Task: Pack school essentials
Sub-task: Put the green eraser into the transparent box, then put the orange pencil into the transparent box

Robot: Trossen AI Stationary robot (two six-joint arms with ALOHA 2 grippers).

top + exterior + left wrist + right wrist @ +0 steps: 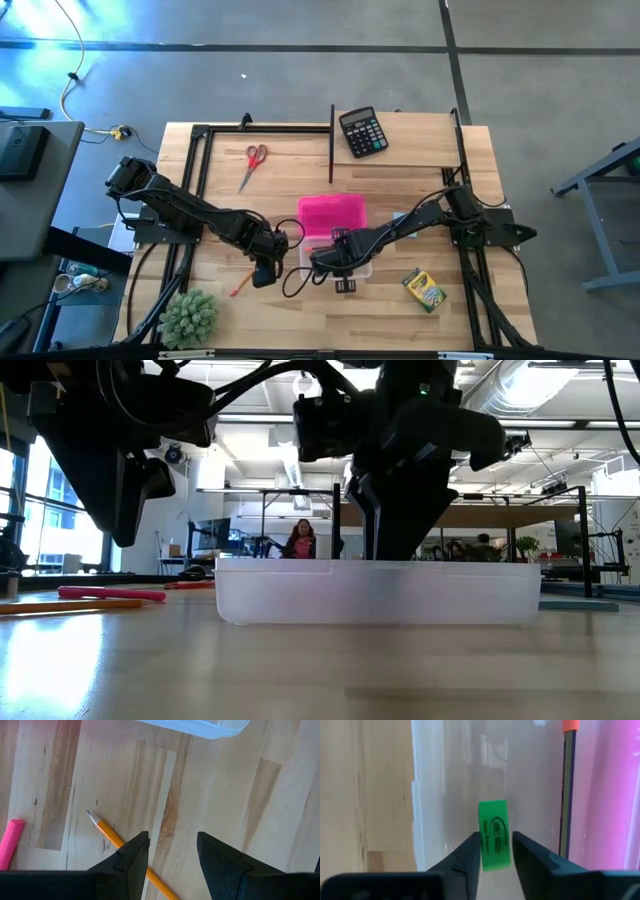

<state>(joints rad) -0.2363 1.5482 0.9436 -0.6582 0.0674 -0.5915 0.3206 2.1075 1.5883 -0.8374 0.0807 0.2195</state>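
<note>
Right hand (495,851) over box (450,795), eraser (494,835), pencil (566,790)

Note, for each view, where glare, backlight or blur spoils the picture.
High view: bluish glare on the floor at upper left. Low view: both arms backlit to silhouettes, sheen on the table. Right wrist view: the eraser is blurred.
</note>
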